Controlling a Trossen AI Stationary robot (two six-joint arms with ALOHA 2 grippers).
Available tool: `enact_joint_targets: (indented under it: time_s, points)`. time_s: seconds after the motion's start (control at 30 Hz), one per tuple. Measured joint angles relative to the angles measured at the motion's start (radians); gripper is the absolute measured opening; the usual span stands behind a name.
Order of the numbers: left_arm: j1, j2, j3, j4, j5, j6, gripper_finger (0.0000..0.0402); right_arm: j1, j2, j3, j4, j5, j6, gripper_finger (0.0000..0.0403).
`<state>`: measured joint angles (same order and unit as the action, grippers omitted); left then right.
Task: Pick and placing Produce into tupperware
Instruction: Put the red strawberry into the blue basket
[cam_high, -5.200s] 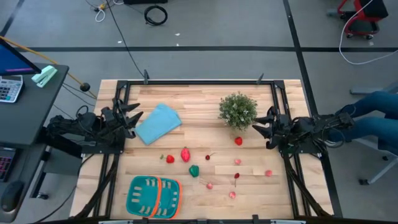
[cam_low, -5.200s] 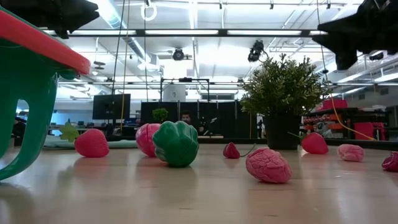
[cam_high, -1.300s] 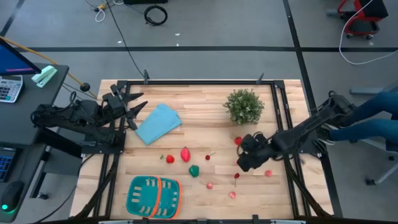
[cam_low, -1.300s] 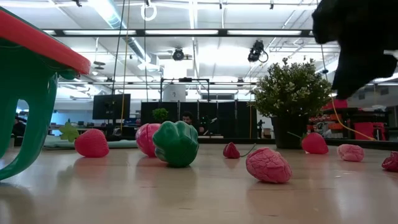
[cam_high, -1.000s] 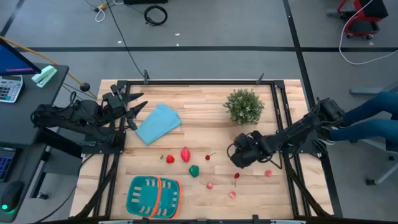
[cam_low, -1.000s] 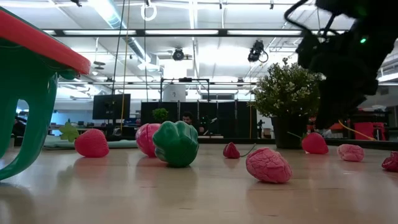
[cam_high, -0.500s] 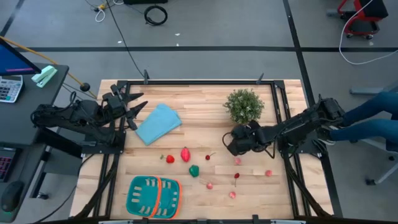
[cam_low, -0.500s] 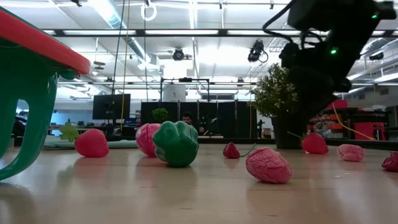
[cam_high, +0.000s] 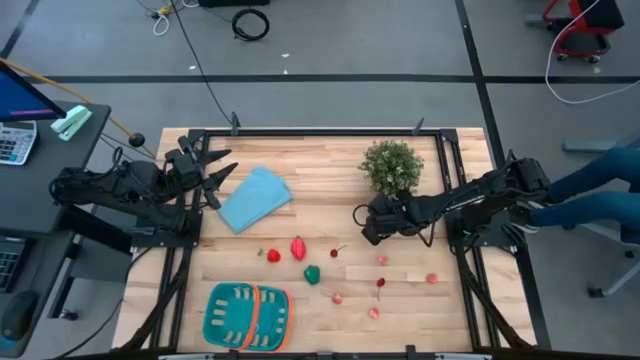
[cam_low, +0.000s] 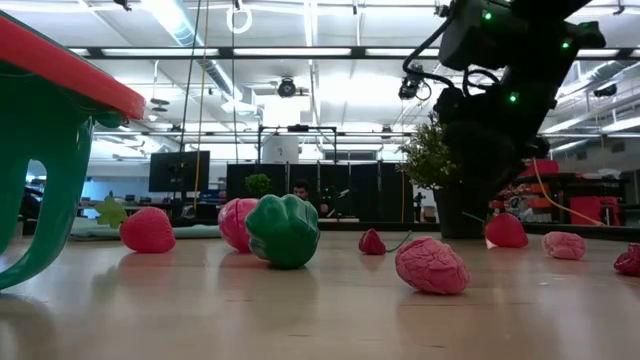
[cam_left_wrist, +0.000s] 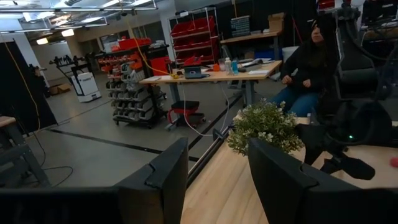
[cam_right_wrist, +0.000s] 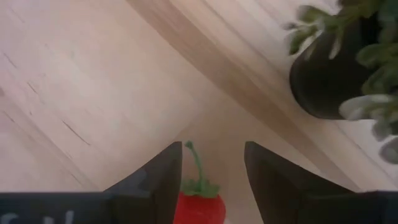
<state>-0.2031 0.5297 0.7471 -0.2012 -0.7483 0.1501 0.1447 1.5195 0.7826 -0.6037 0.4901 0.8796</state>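
Small toy produce lies loose on the wooden table: two red pieces (cam_high: 273, 256) (cam_high: 298, 247), a green one (cam_high: 313, 273) and several pink and red ones (cam_high: 382, 260) toward the right. The teal tupperware (cam_high: 247, 312) with its orange band stands at the near edge. My right gripper (cam_high: 368, 226) is open, low over a red fruit with a green stem (cam_right_wrist: 199, 205). Its fingers stand on either side of the fruit, which rests on the table. My left gripper (cam_high: 215, 180) waits open and empty at the table's far left.
A bushy potted plant (cam_high: 392, 167) stands just beyond my right gripper; its dark pot (cam_right_wrist: 323, 81) is close. A light blue folded cloth (cam_high: 254, 198) lies at the far left. A person sits beyond the table's right edge (cam_left_wrist: 311, 56).
My right gripper has gone toward the table's far edge and a little left, from over the pink pieces to over the red fruit beside the plant, which it now covers in the high view. The produce has stayed in place.
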Motion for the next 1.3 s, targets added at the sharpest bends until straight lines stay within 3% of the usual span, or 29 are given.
enact_joint_targets:
  time_s: [0.5,0.63,0.87,1.1,1.3]
  points:
    - [0.000,0.000,0.000,0.001,0.000,0.001,0.0176,-0.006,0.045,0.000,0.010,0.030,-0.018,0.0174]
    - [0.000,0.000,0.000,0.001,0.000,0.003,0.0175,-0.019,0.047,0.000,0.009,-0.001,-0.008,0.0135]
    - [0.000,0.000,0.000,0.001,0.000,0.003,0.0174,-0.025,0.048,0.000,0.009,-0.005,-0.029,0.0012]
    - [0.000,0.000,0.000,0.002,0.000,0.002,0.0173,0.020,0.032,0.021,0.184,0.003,-0.114,0.0005]
    - [0.000,0.000,0.000,0.006,0.000,0.001,0.0172,0.098,0.015,0.174,0.322,0.014,-0.301,0.0003]
